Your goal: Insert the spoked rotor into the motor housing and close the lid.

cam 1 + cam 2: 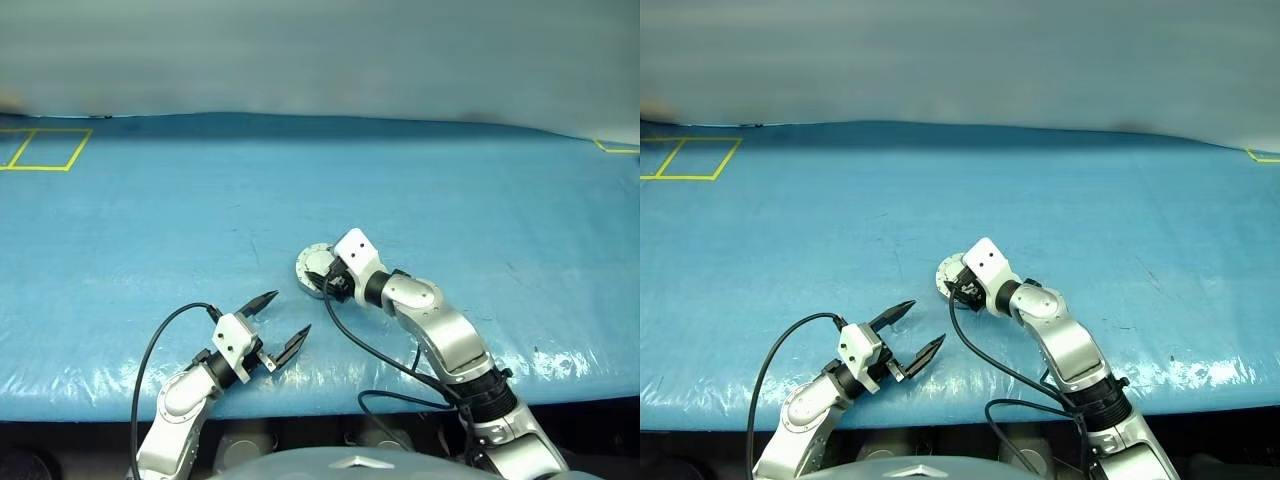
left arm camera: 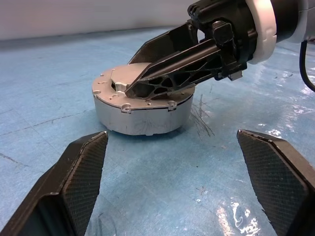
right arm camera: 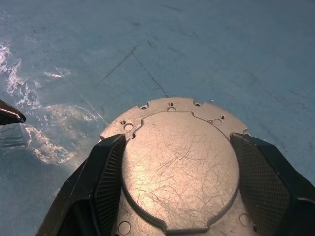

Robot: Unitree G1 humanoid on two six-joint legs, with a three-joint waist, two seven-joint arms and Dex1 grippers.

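The motor housing [image 2: 142, 118] stands on the blue table as a low grey drum, with the lid [image 3: 179, 167] lying flat on top of it, a scratched silver plate with a raised round centre. My right gripper [image 3: 178, 138] reaches over it from the near right, its two black fingers against either side of that raised centre. The spoked rotor is out of view. My left gripper [image 1: 292, 312] hangs open near the table's front edge, a short way in front of the housing [image 1: 310, 262], pointing at it with nothing between its fingers [image 2: 83, 167].
A blue plastic sheet [image 1: 450, 200] covers the whole table. Yellow tape squares [image 1: 40, 150] mark the far left corner and a yellow mark [image 1: 615, 147] the far right. Black cables [image 1: 370, 350] trail from both wrists over the front edge.
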